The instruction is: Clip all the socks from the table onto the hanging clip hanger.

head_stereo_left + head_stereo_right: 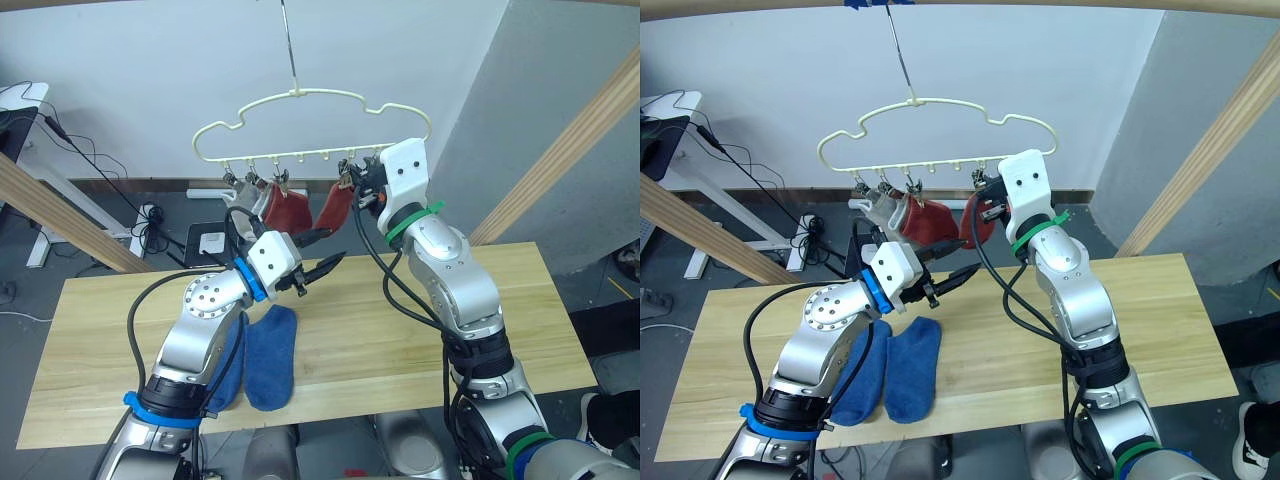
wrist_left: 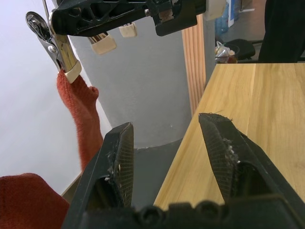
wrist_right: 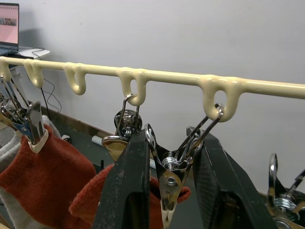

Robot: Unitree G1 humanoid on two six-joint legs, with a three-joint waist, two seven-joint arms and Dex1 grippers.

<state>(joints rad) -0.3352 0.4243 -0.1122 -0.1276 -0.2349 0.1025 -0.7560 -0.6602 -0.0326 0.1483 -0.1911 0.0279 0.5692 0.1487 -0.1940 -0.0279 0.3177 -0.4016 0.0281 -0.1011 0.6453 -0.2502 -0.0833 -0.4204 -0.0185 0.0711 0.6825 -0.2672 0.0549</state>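
Socks first: two blue socks (image 1: 262, 358) lie side by side on the table (image 1: 380, 340), flat, near its front edge and partly under the left arm. Two rust red socks (image 1: 288, 211) hang from clips on the clip hanger (image 1: 310, 125); the second red sock (image 1: 333, 209) hangs beside the first, toward the robot's right. A light grey sock (image 1: 880, 212) hangs from clips on the hanger's left part, touching the first red sock; whether one or two grey socks hang there cannot be told.

The clip hanger is pale yellow with a wavy outline and hangs by a thin metal hook (image 1: 289, 45) above the table's far edge, its row of metal clips along the lower bar.

The right gripper (image 3: 167, 191) is raised to the hanger's lower bar. Its fingers (image 3: 129, 191) stand on either side of one metal clip (image 3: 167, 183), close against it; the gap between them is narrow and taken up by that clip, which holds no sock.

The left gripper (image 1: 322, 268) hovers above the table, just below the hanging red socks. Its fingers (image 2: 119, 162) are spread apart and hold nothing.

A light wooden beam (image 1: 560, 150) slants at the right, another (image 1: 60, 215) at the left.
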